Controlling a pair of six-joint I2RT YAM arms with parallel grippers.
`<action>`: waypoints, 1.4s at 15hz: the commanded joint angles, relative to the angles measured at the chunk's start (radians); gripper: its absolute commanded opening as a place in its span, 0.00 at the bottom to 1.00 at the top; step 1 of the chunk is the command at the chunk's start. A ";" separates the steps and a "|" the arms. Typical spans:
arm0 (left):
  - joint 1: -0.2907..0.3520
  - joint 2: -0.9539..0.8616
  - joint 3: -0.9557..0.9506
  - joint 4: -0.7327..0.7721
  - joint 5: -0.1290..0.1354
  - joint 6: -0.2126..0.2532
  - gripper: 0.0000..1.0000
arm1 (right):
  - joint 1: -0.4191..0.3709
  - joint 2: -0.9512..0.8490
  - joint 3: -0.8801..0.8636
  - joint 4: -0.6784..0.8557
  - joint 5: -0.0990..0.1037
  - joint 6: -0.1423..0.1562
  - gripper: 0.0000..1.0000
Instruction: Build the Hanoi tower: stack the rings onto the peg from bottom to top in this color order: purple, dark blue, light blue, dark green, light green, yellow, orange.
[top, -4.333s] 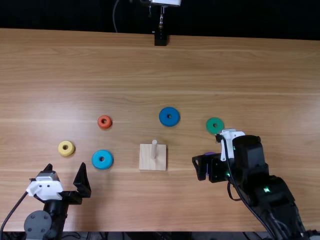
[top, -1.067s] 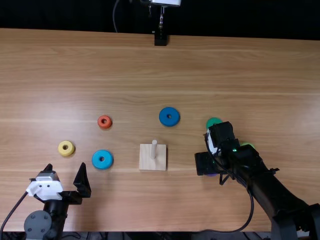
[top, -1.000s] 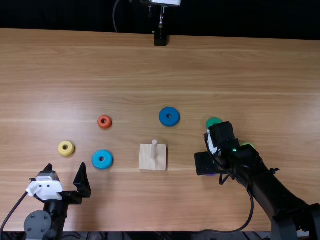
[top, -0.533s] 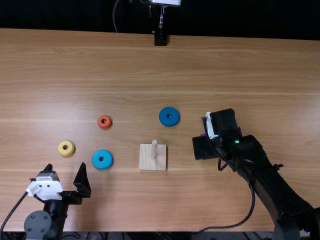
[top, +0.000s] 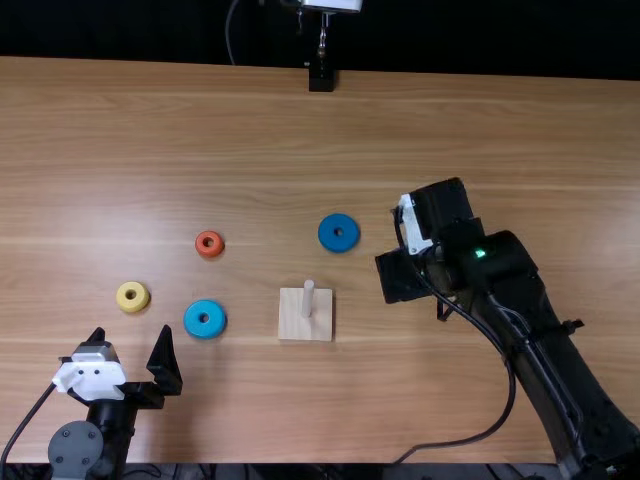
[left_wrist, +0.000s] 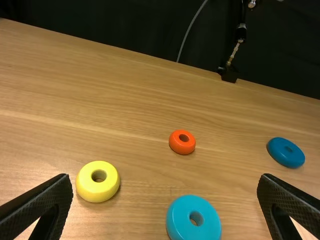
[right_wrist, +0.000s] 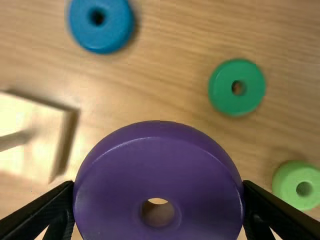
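My right gripper is right of and beyond the peg base in the top view. In the right wrist view that gripper is shut on the purple ring, held above the table. The wooden base has a bare upright peg. Around it lie the dark blue ring, light blue ring, yellow ring and orange ring. Dark green and light green rings lie on the table. My left gripper stands open; in its wrist view the gripper has nothing between its fingers.
The wooden table extends far beyond the rings. A small black stand is at its far edge. The right arm's cable loops over the table's near right part.
The right gripper has risen and moved away from the near edge, carrying the purple ring off the table. The left arm and the other visible rings have kept still.
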 joint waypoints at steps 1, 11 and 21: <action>0.002 -0.012 -0.055 -0.019 0.012 0.004 1.00 | 0.043 -0.004 0.097 -0.033 0.001 -0.016 0.00; 0.002 -0.012 -0.055 -0.019 0.012 0.004 1.00 | 0.272 -0.001 0.327 -0.138 -0.006 -0.046 0.00; 0.002 -0.012 -0.055 -0.019 0.012 0.004 1.00 | 0.353 0.055 0.367 -0.116 -0.015 -0.031 0.00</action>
